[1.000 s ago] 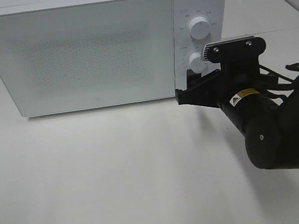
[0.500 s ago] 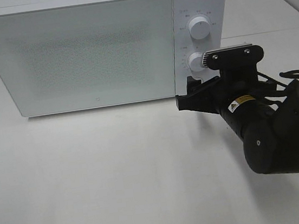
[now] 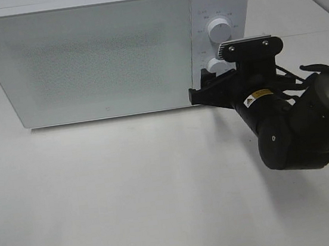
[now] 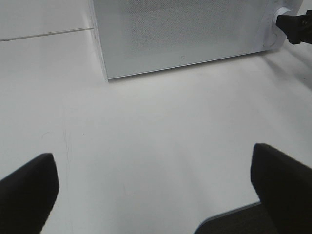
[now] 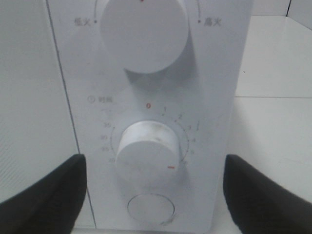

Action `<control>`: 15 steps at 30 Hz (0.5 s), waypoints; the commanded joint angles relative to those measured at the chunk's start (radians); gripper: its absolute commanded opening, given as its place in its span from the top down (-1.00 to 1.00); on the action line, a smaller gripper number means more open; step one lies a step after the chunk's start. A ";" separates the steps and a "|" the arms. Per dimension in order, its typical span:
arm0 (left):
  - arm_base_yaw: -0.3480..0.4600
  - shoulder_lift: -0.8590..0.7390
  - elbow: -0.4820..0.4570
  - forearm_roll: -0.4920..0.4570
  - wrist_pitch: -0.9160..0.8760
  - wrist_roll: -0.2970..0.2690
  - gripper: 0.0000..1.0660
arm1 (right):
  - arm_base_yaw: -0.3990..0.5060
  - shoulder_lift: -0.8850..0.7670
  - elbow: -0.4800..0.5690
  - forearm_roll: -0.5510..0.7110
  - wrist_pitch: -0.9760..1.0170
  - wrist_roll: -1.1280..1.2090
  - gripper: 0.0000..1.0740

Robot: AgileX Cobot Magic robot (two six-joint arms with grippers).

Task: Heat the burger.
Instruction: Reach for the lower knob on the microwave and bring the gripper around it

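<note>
Right gripper (image 5: 155, 192): fingers were spread to either side of the lower knob (image 5: 146, 151) on the microwave (image 3: 96, 53), not closed on it. Left gripper (image 4: 153, 195): likewise spread, above the table (image 3: 131, 193) in front of the microwave. The door was shut and no view showed the burger. Lower dial read "时间", a red "0", then 1 to 4. The upper knob (image 5: 144, 29) was flanked by "低火" and "高火".
</note>
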 commanded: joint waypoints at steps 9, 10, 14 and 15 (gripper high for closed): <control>0.003 -0.025 0.003 -0.003 -0.012 -0.005 -0.92 | -0.026 0.061 -0.088 -0.034 -0.026 0.002 -0.40; 0.003 -0.025 0.003 -0.003 -0.012 -0.005 -0.92 | -0.026 0.061 -0.088 -0.034 -0.026 0.002 -0.40; 0.003 -0.025 0.003 -0.003 -0.012 -0.005 -0.92 | -0.037 0.085 -0.116 -0.035 -0.010 0.001 -0.40; 0.003 -0.025 0.003 -0.002 -0.012 -0.005 -0.92 | -0.046 0.093 -0.124 -0.039 -0.007 0.001 -0.40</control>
